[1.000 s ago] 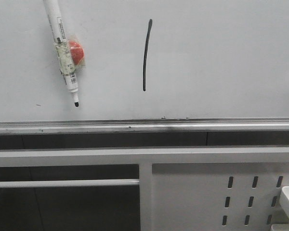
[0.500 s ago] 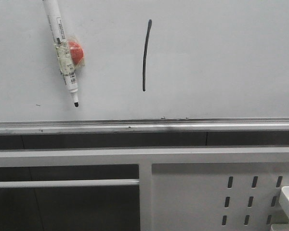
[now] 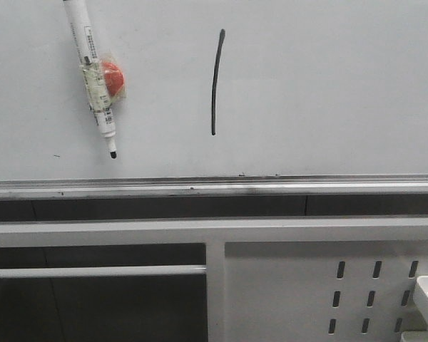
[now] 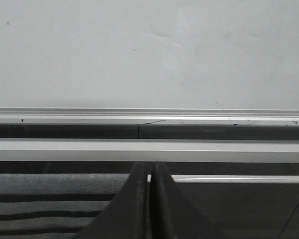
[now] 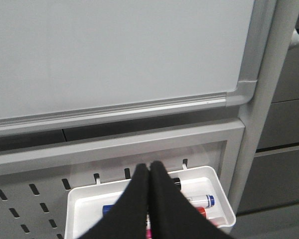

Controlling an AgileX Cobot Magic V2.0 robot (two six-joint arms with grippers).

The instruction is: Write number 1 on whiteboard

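Note:
The number 1 (image 3: 215, 82) is a thin black, slightly curved vertical stroke on the whiteboard (image 3: 328, 85) in the front view. A white marker pen (image 3: 91, 75) hangs tilted on the board to its left, taped to a red magnet (image 3: 112, 77), tip down. The silver tray rail (image 3: 214, 187) runs along the board's lower edge. My left gripper (image 4: 149, 172) is shut and empty, below the rail (image 4: 149, 118). My right gripper (image 5: 149, 169) is shut and empty, over a white tray (image 5: 217, 191) of markers below the whiteboard (image 5: 114, 50). Neither gripper shows in the front view.
A white perforated frame panel (image 3: 292, 285) sits under the board; it also shows in the right wrist view (image 5: 20, 199). The tray holds several markers, one with a blue cap (image 5: 205, 200). A grey upright post (image 5: 261, 114) stands beside the board's corner.

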